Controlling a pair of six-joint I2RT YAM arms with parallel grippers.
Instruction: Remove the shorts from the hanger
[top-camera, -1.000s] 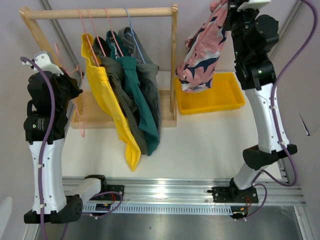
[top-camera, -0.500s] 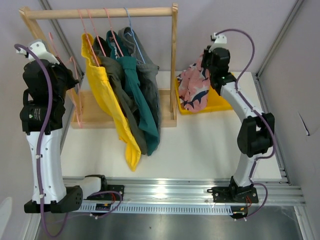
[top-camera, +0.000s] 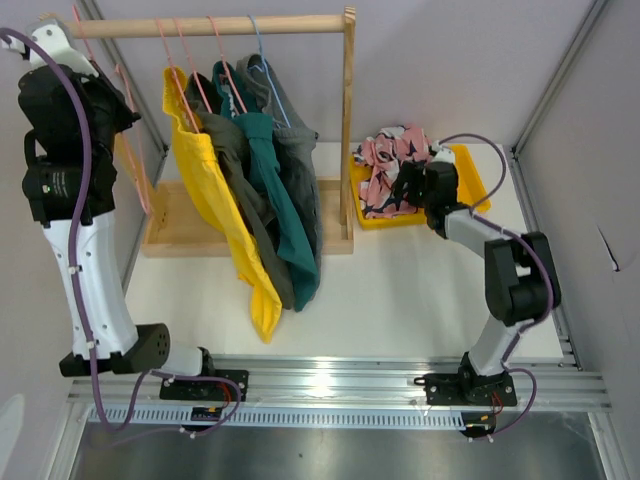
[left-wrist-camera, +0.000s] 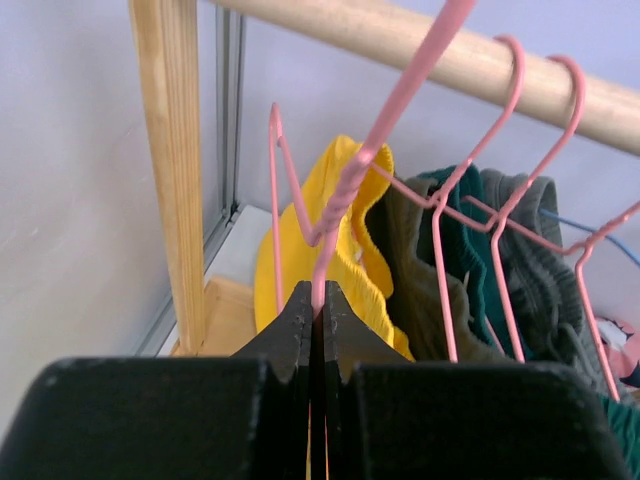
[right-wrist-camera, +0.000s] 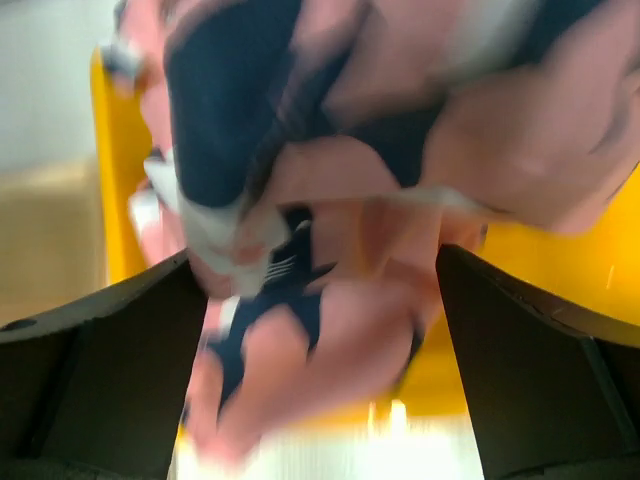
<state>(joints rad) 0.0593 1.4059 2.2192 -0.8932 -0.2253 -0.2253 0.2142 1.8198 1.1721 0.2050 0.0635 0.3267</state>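
Top external view: we count 1 pair of 5 off the rack. The pink patterned shorts (top-camera: 385, 165) lie crumpled in the yellow bin (top-camera: 475, 175) at about 2 o'clock on the desk (top-camera: 400, 290). The other 4 pairs hang from hangers on the wooden rail (top-camera: 200, 25) toward 11 o'clock: the yellow shorts (top-camera: 225, 220), the olive shorts (top-camera: 235, 160), the teal shorts (top-camera: 275, 190) and the grey shorts (top-camera: 298, 170), packed side by side and overlapping. We judge the task to be about 1 fifth done.

The right gripper (right-wrist-camera: 315, 255) sits low at the bin with its jaws spread wide. The pink cloth fills its blurred view, and we cannot tell whether it touches the fingers. The left gripper (left-wrist-camera: 311, 300) is pinched tight on the wire of a pink hanger (left-wrist-camera: 340, 200), held high at the rack's 9 o'clock end; that hanger looks bare.

The hanging pairs droop long and limp. The yellow pair reaches lowest, its waistband bunched at the hanger.
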